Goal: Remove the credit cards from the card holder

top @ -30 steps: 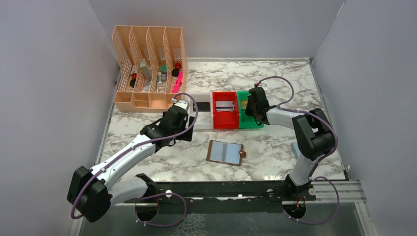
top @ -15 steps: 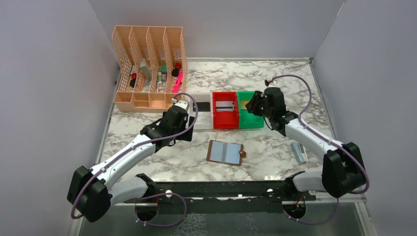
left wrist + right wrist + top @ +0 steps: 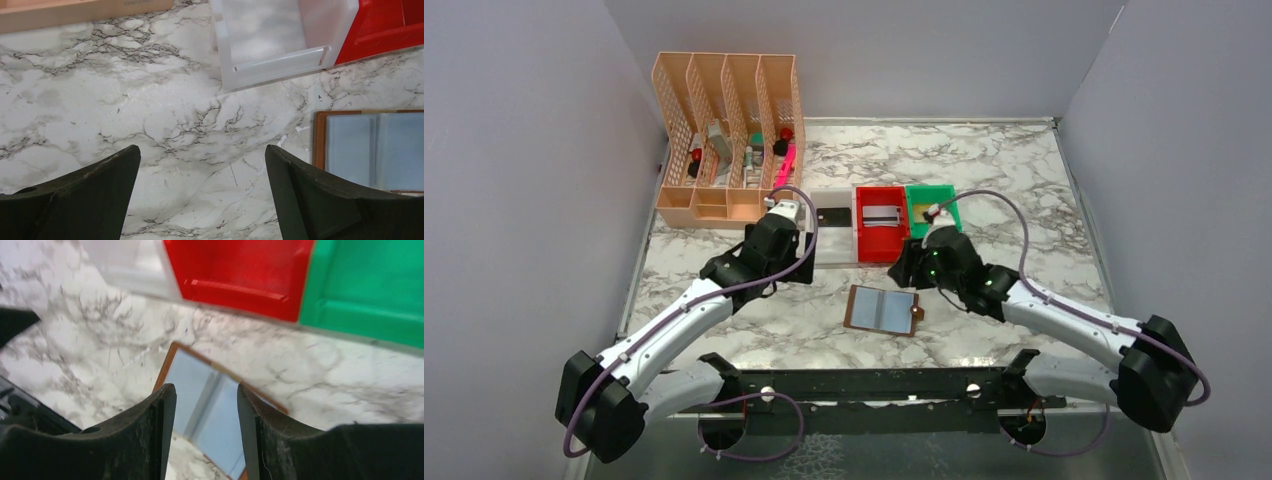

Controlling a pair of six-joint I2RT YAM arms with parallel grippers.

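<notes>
One card holder, open flat, long axis left-right, tab rightward

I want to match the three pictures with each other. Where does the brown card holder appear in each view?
Top external: the card holder lies open near the centre, a little below the middle.
Left wrist: at the right edge, lower half, cut off by the frame.
Right wrist: lower middle, somewhat blurred.
Shared landmark: the red bin, above the holder in every picture.

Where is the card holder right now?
Top view: the card holder lies open on the table, near centre, a little nearer the robot than the red bin.
</notes>
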